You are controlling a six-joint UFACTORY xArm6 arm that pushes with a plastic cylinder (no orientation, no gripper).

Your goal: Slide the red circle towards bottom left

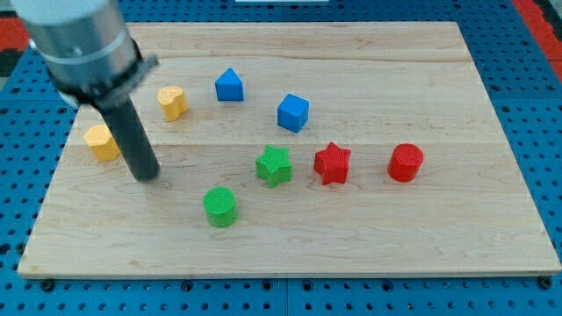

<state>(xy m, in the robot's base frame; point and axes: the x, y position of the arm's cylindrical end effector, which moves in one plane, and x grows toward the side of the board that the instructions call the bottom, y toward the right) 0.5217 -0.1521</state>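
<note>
Far to the view's right of the tool's tip (pixel 147 175), the red circle (pixel 406 163) is sitting untouched on the table (pixel 492 237); the tool, a jawless rod, is standing beside the yellow block (pixel 103 142), probably awaiting its approach.

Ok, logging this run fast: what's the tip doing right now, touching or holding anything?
My tip: holds nothing, touches no block; it is right of the yellow block, far left of the red circle.
</note>
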